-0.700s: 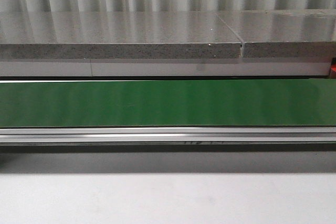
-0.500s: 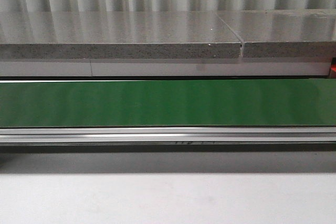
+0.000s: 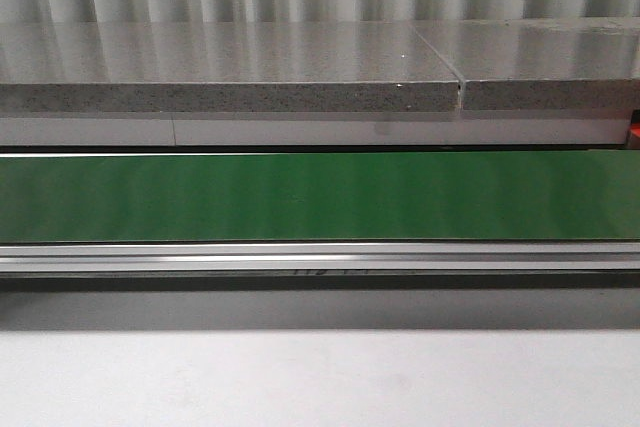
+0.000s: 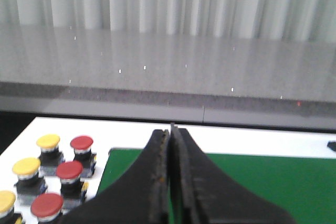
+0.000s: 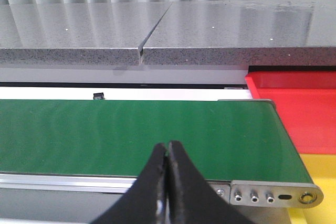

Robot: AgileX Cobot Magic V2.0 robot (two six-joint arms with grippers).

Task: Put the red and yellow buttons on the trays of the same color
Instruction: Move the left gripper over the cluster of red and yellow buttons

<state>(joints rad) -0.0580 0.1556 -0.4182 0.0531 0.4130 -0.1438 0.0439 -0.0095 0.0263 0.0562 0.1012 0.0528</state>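
Observation:
In the left wrist view, three red buttons (image 4: pixel 81 142) and three yellow buttons (image 4: pixel 48 141) stand in a cluster on the white table, beside the end of the green belt (image 4: pixel 262 182). My left gripper (image 4: pixel 170 129) is shut and empty, over the belt's end, apart from the buttons. In the right wrist view a red tray (image 5: pixel 302 108) lies past the belt's other end, with a yellow tray (image 5: pixel 320 174) next to it. My right gripper (image 5: pixel 167 146) is shut with nothing in it, above the belt's near rail. The front view shows no buttons or grippers, only a bit of the red tray at its right edge.
The green conveyor belt (image 3: pixel 320 197) crosses the front view, with a metal rail (image 3: pixel 320 257) along its near side. Behind it runs a grey stone ledge (image 3: pixel 230 77) with a seam (image 3: pixel 460 92). White table surface (image 3: pixel 320 377) lies in front.

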